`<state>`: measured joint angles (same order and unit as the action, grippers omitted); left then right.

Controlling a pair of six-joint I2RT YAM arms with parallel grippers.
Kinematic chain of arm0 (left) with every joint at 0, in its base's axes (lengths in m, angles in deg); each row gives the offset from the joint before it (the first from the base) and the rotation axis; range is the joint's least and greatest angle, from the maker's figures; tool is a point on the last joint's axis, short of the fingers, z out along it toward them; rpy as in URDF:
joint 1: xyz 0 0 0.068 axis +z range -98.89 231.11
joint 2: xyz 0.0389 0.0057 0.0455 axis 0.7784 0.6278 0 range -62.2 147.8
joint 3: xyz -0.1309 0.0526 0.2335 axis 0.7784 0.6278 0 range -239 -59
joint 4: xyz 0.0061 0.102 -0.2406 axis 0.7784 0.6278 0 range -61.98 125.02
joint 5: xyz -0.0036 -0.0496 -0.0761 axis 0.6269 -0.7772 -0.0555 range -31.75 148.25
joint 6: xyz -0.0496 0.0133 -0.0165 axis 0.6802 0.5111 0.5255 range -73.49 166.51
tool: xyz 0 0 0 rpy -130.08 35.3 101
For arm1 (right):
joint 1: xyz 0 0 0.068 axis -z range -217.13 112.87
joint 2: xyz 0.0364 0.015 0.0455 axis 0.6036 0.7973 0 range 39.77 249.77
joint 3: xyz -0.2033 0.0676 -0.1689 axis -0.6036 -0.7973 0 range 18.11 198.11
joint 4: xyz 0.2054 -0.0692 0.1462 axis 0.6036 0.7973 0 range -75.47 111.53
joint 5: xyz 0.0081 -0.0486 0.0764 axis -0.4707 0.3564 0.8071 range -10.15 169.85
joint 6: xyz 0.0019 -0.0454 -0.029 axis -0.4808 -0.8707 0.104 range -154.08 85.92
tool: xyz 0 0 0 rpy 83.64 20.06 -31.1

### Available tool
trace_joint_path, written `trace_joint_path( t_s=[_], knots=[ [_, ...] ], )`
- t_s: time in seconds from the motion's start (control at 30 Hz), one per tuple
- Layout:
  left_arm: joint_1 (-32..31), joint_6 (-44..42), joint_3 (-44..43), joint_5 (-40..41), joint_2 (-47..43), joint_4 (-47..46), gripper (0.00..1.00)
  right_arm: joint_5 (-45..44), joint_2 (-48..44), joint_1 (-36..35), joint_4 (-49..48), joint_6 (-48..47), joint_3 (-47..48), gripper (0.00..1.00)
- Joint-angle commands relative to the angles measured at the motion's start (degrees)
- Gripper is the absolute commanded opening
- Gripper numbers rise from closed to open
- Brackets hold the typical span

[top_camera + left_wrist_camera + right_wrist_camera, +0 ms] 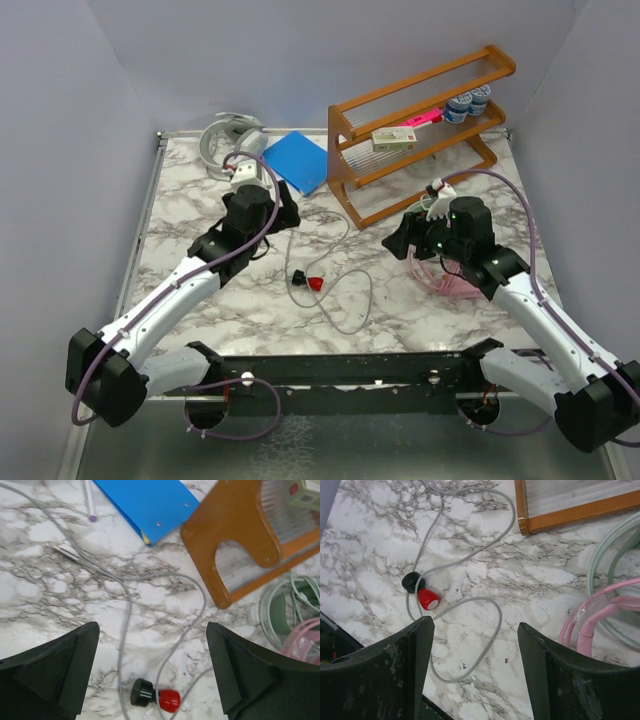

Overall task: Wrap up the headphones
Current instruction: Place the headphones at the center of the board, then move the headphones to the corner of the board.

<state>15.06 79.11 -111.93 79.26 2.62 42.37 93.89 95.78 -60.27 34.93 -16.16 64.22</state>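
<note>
Two headsets are mostly hidden beneath the right arm [520, 290]: the pink headset [447, 284] and the mint green headset [274, 605], both cut off in wrist views. The silver-grey headset [228, 138] lies far left (grey cable [345, 290] looping mid-table). The wooden rack [420, 130] holds a small box [393, 138]. Left gripper [152, 630] and right gripper [475, 625] gape, empty.

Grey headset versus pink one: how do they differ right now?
Place: the grey headset lies at the far-left corner by the blue folder; the pink headset lies on the right, partly under the right arm. Cable: the grey cable sprawls in loose loops across mid-table; the pink strands lie bunched. Shared: neither is gripped; left pincer and right pincer are open.
</note>
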Motion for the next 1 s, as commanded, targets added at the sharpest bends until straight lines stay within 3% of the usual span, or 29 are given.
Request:
trace_joint_path(
  t_s=[0.0,0.17,0.3,0.57,0.67,0.77,0.97],
  knots=[
    [7.1,-3.1,-0.2,-2.0,-0.5,-0.6,0.95,5.7,-1.3,0.2,-4.8,-0.8,-1.7,0.74],
    [10.2,-8.4,-4.8,-1.1,3.5,0.6,0.96,7.6,-2.1,0.2,-5.5,-2.6,-2.2,0.75],
    [10.4,-8.9,-4.5,-3.1,3.4,-0.3,0.99,4.9,-3.6,0.3,-6.8,-2.6,-3.4,0.84],
    [10.4,-8.0,11.7,-5.9,-10.6,-11.7,0.99,-6.0,-10.6,0.3,-14.5,-3.4,-8.4,0.99],
    [10.4,-8.9,17.5,-4.8,-16.8,-14.1,0.99,-10.1,-13.7,0.3,-17.3,-3.5,-11.1,1.00],
    [10.4,-10.3,19.9,-3.9,-20.6,-14.0,0.99,-11.9,-15.0,0.3,-18.7,-5.1,-12.4,1.00],
    [10.4,-9.8,21.2,-3.8,-23.6,-12.6,0.99,-17.7,-10.5,0.3,-11.9,-3.0,-9.6,1.00]
  ],
)
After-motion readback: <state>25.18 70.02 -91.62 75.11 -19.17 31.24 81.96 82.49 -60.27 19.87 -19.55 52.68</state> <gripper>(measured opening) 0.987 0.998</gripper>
